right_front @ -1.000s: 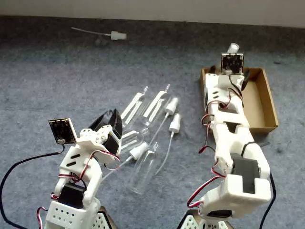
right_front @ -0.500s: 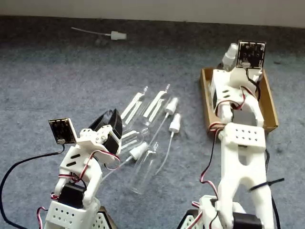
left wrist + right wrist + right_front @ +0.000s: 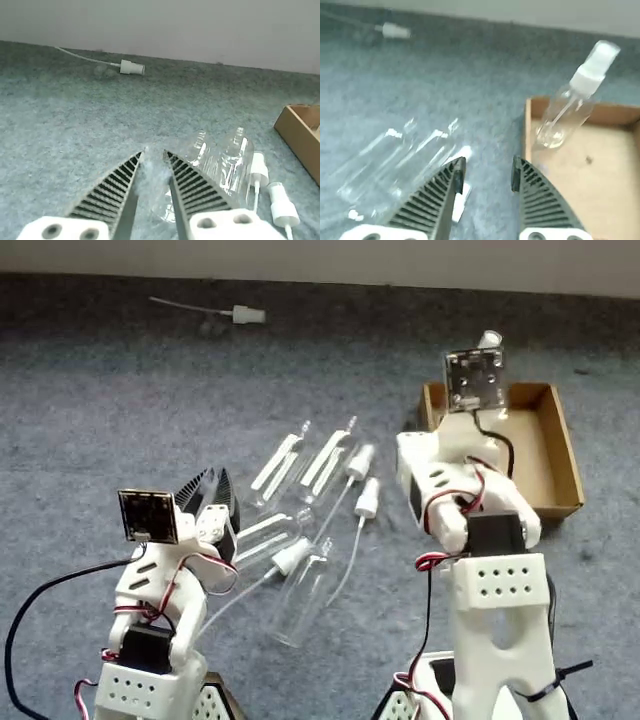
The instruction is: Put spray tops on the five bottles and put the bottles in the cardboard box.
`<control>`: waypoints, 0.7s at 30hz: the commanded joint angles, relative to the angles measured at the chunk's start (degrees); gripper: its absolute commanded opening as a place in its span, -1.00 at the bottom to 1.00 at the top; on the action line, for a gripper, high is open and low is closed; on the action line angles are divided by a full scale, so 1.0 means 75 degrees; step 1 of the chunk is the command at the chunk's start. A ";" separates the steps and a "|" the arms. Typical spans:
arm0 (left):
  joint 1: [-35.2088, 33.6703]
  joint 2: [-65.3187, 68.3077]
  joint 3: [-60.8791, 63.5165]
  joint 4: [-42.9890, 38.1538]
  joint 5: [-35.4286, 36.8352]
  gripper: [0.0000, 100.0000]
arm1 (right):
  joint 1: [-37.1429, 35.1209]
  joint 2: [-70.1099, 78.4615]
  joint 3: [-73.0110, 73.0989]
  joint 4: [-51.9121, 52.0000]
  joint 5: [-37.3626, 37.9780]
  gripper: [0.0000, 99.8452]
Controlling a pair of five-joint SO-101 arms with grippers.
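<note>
My left hand (image 3: 153, 156) and right hand (image 3: 487, 167) are both open, empty. Capped clear bottle (image 3: 570, 102) leans in the cardboard box (image 3: 526, 131), mostly hidden behind my arm overhead. Uncapped bottles (image 3: 300, 590) lie on the fuzzy grey bench (image 3: 100, 420).

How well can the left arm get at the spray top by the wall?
Probably yes: the left gripper, jaws open, faces the spray top across bare carpet. It lies far off, though, so reach is uncertain.
</note>
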 commanded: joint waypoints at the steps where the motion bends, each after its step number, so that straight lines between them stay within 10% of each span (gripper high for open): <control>1: -0.0158 -0.0029 -0.0252 0.0586 -0.0141 -0.94 | -0.0697 -0.0240 -0.0486 0.1096 -0.0059 -0.78; 21: -0.0944 -0.0029 -0.0568 0.1219 -0.0129 -0.99 | -0.2034 0.5046 -0.5644 0.6523 -0.1817 -0.59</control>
